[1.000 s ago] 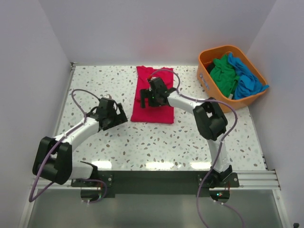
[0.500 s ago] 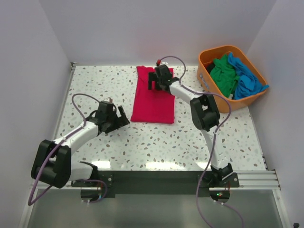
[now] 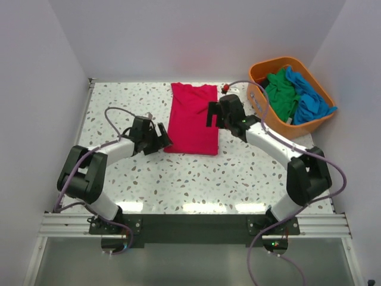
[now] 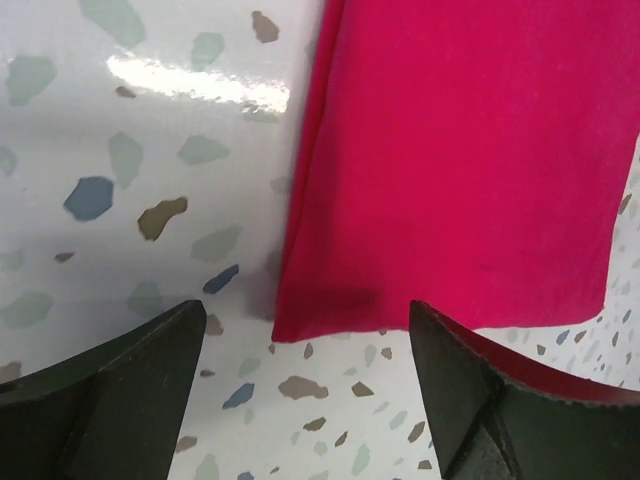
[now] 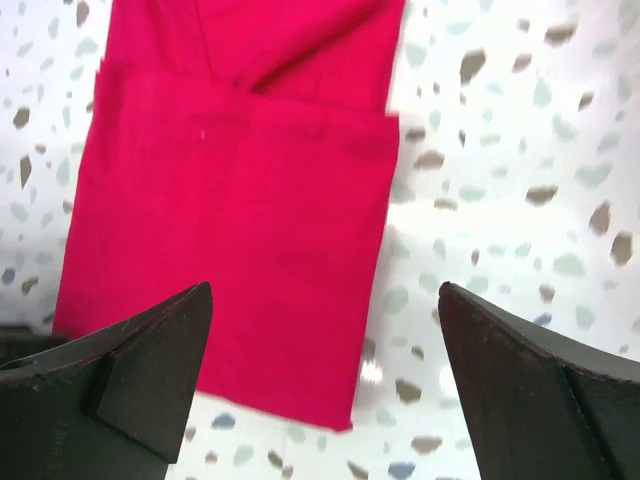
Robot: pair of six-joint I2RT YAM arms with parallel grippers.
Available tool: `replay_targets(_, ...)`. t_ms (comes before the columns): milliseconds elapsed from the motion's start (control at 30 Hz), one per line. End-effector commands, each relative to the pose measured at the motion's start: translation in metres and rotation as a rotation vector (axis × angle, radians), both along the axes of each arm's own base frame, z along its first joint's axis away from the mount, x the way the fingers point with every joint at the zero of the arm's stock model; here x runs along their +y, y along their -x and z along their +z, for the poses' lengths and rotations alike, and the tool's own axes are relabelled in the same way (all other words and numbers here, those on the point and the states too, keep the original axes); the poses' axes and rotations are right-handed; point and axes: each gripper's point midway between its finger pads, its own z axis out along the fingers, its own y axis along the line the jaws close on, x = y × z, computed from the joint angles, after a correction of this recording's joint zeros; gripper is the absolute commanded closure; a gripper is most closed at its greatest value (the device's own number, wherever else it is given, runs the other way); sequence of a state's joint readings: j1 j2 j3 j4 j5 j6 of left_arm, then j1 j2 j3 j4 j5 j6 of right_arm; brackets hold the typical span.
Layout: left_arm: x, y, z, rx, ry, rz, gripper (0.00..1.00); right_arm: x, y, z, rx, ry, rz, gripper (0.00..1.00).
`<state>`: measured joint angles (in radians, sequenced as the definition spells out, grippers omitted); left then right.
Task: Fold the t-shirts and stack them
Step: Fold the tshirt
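Left claw (image 3: pixel 162 135) agape, red t-shirt (image 3: pixel 191 116) folded flat

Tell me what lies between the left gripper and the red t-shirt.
Only bare speckled tabletop, in the left wrist view; the red t-shirt's corner sits in the gap of the open left gripper.
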<state>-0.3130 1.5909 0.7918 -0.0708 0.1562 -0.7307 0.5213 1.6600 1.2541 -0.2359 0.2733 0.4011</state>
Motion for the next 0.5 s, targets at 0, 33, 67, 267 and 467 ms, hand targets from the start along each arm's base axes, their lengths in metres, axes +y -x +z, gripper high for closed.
replay_targets(0, -0.020, -0.006, -0.007, -0.006, 0.025, -0.056, 0.14, -0.005, 0.050, -0.047, 0.188, -0.064, -0.005, 0.02)
replay_targets(33, -0.021, -0.007, -0.009, -0.004, 0.020, -0.055, 0.18, -0.006, 0.064, -0.062, 0.235, -0.071, 0.007, 0.04)
replay_targets(67, -0.022, -0.008, -0.010, -0.003, 0.011, -0.052, 0.22, -0.001, 0.072, -0.067, 0.265, -0.103, 0.026, 0.05)
replay_targets(267, -0.008, 0.000, -0.033, 0.044, -0.064, 0.006, 0.65, 0.009, 0.089, -0.089, 0.316, -0.199, 0.037, 0.19)
replay_targets(467, 0.004, 0.017, -0.051, 0.100, -0.106, 0.031, 0.94, 0.019, 0.094, -0.112, 0.365, -0.255, 0.042, 0.38)
